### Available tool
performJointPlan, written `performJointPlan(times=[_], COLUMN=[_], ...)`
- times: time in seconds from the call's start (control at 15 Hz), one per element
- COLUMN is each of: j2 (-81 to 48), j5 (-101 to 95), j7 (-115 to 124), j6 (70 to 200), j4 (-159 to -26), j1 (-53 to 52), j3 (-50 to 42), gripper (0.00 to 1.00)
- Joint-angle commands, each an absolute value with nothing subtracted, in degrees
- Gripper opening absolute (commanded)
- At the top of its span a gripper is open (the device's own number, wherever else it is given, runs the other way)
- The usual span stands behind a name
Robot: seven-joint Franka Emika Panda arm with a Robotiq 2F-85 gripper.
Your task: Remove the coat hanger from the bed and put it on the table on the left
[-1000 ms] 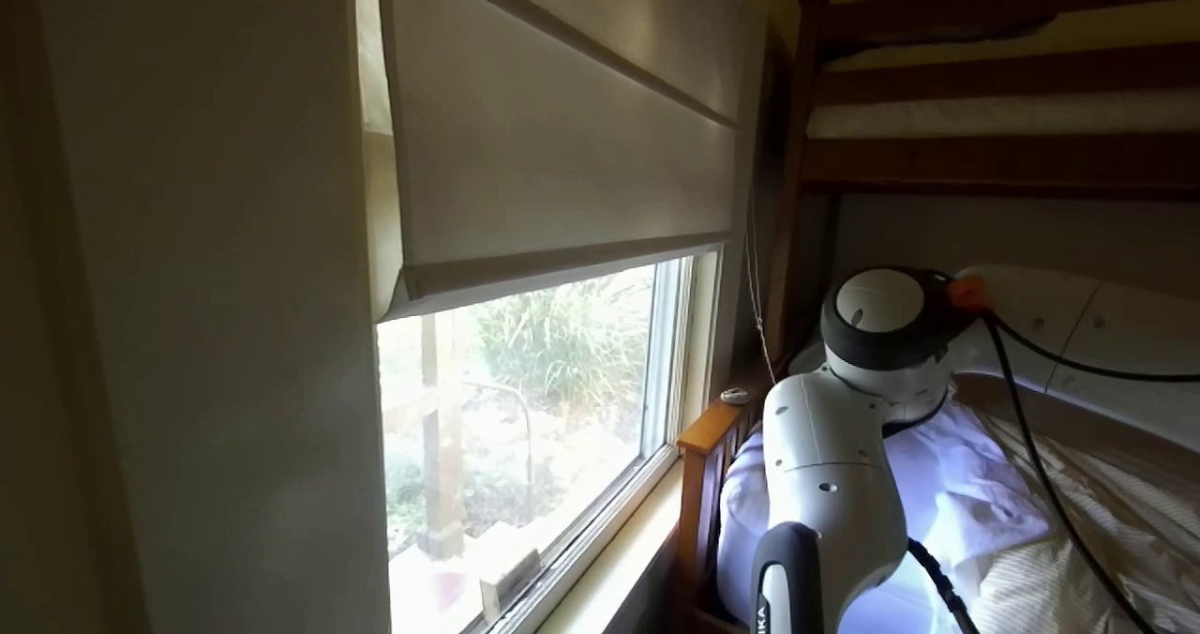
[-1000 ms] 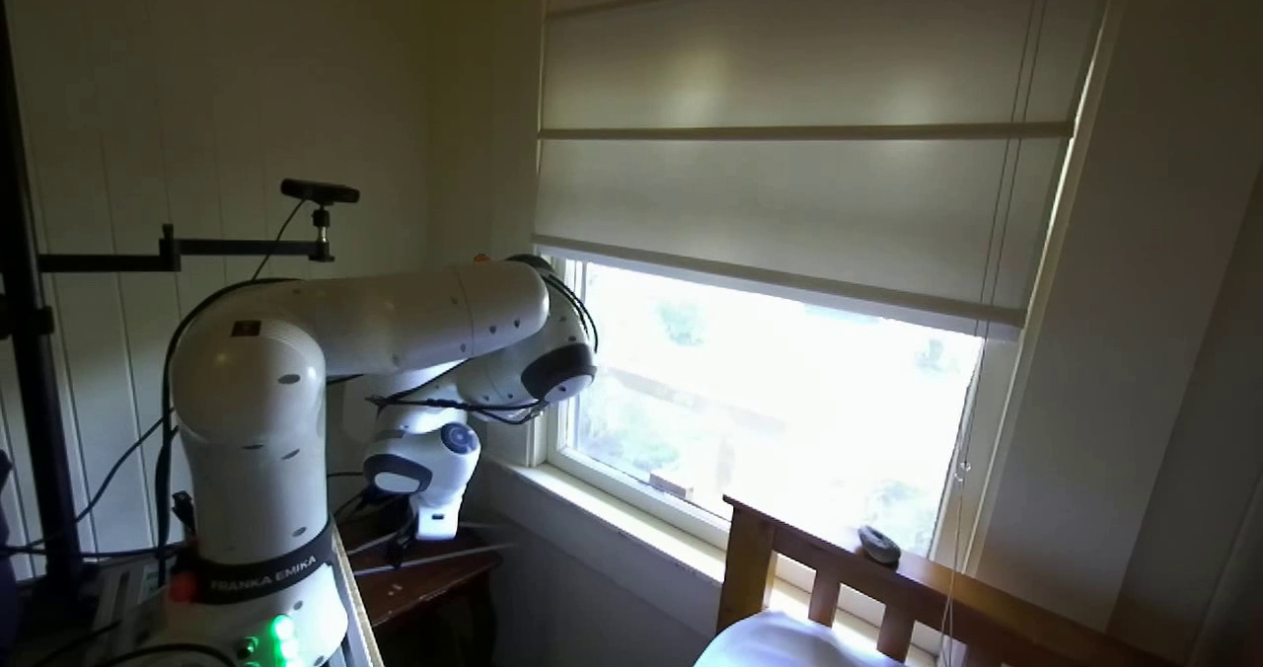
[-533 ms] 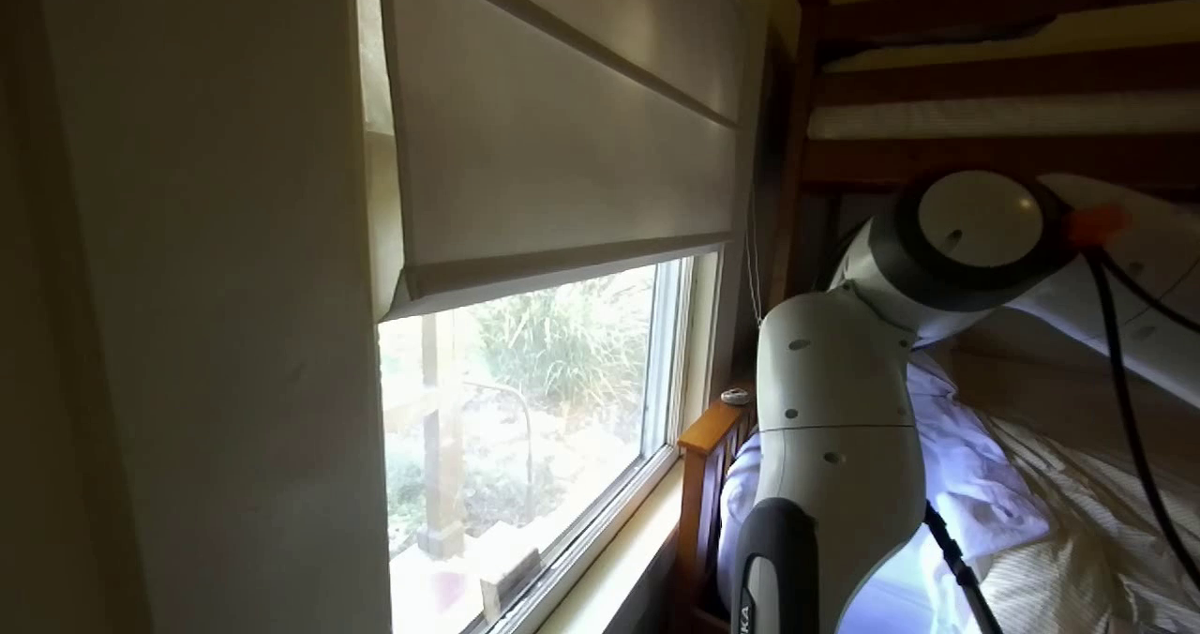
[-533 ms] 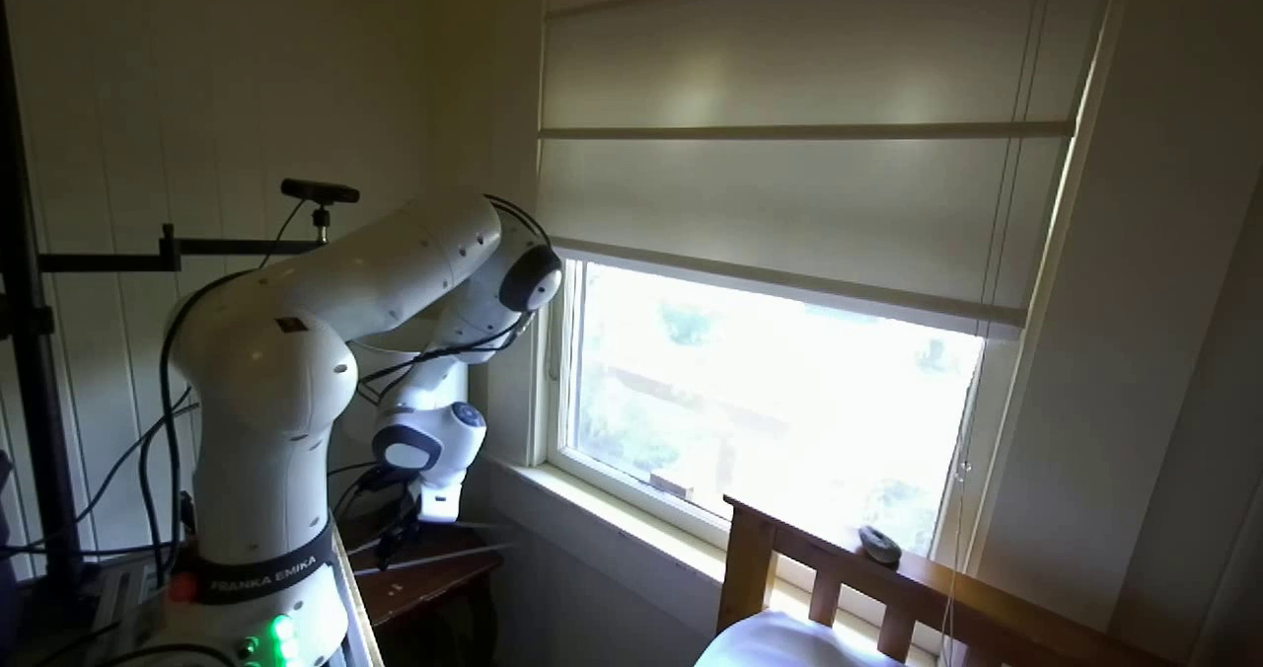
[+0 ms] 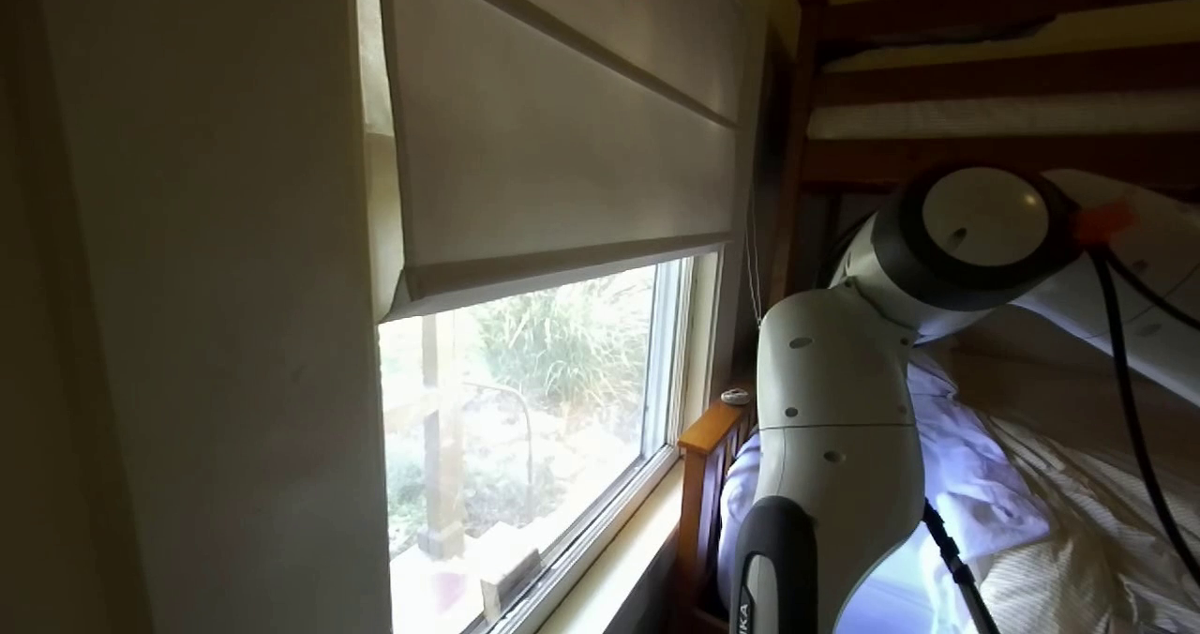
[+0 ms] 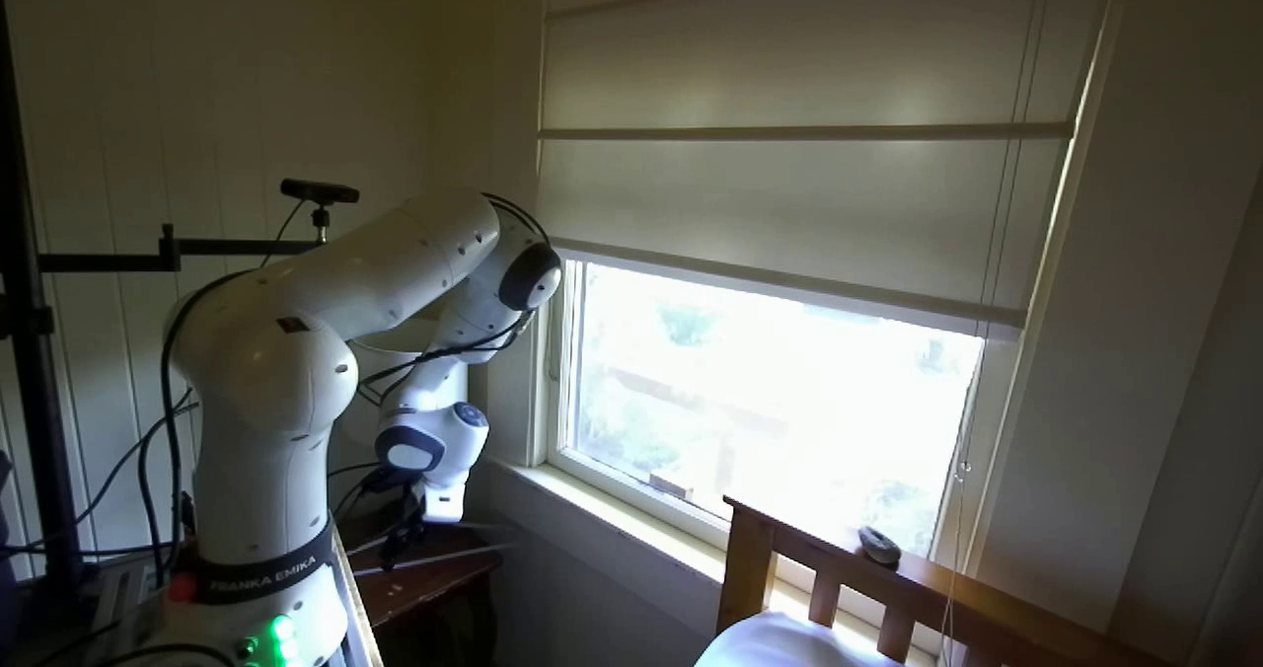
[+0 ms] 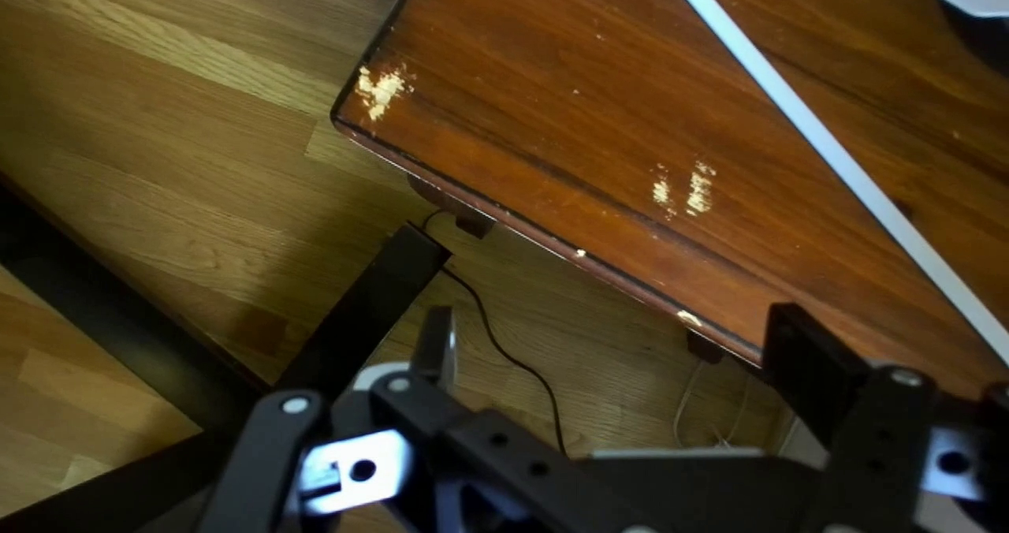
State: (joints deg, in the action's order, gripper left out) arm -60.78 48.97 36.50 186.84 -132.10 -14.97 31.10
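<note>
Jaws apart, the gripper (image 7: 615,355) is hovering by the table (image 7: 544,147), where the likely hanger (image 7: 832,150) is lying, placement seemingly done, leaving only retreat.

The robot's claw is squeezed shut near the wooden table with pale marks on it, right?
Not shut: the wrist view shows the gripper open, its fingers well apart. It is indeed near the wooden table with pale marks.
</note>
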Motion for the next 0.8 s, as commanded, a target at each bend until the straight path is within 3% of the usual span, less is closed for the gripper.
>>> performJointPlan(times=[0.0,0.4,0.73], j2=[-59.78,-58.31,-53.21], j5=[48.30,41.64,35.86], j7=[33.83,35.31,44.99], j6=[195.07,221.78,237.85], j4=[-136.41,-151.38,-165.69], j1=[-13.08,-1.08,-0.48], j3=[31.31,34.05,28.27], gripper=[1.00,1.00,1.00])
